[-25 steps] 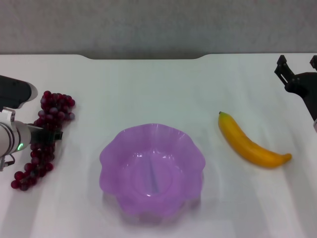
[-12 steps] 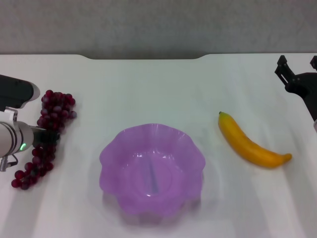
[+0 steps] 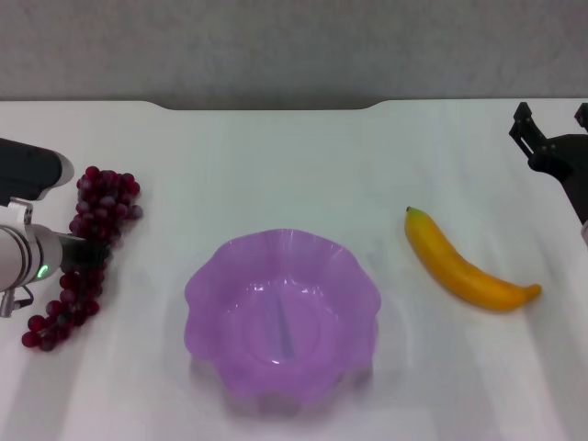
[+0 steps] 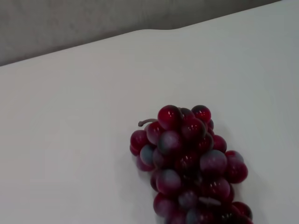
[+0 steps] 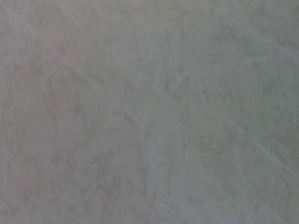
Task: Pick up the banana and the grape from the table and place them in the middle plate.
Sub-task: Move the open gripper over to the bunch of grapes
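Table layout, head view
Middle plate [image 3: 281, 315] near centre of table [image 3: 276, 165]; grape [image 3: 84, 243] far left with left gripper [image 3: 90, 250] on it; banana [image 3: 467, 265] right of plate; right gripper [image 3: 551, 138] far right.

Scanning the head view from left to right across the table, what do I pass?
Left gripper at the dark red-purple grape bunch → translucent purple scalloped plate → curved yellow-orange banana → right gripper.
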Action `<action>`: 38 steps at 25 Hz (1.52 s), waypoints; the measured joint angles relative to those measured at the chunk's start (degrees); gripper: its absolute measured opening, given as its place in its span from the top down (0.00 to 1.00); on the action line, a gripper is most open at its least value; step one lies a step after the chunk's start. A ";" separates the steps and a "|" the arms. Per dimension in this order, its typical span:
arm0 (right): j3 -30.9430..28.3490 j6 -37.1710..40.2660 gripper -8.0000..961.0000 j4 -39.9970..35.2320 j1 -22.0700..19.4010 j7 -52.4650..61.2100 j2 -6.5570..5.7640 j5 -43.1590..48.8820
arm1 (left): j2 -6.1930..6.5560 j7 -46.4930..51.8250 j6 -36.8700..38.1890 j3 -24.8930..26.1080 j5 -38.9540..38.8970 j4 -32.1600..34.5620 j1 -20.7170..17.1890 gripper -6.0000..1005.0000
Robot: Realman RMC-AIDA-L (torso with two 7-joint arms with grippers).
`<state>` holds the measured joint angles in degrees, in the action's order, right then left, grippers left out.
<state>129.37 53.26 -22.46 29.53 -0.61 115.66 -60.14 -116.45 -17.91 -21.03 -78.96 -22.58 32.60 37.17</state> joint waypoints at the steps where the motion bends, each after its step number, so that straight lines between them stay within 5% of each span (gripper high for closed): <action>1: 0.00 0.00 0.08 0.00 0.00 0.00 0.00 0.01 | 0.00 -0.09 0.13 -0.02 0.00 0.02 -0.02 0.60; 38: 0.00 0.00 0.08 -0.04 0.00 0.00 0.00 0.03 | 0.00 -0.13 1.39 -0.05 -0.01 0.45 -0.09 0.62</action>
<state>129.37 53.26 -22.50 29.53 -0.61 115.66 -60.11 -116.45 -18.04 -19.64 -79.01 -22.59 33.05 37.08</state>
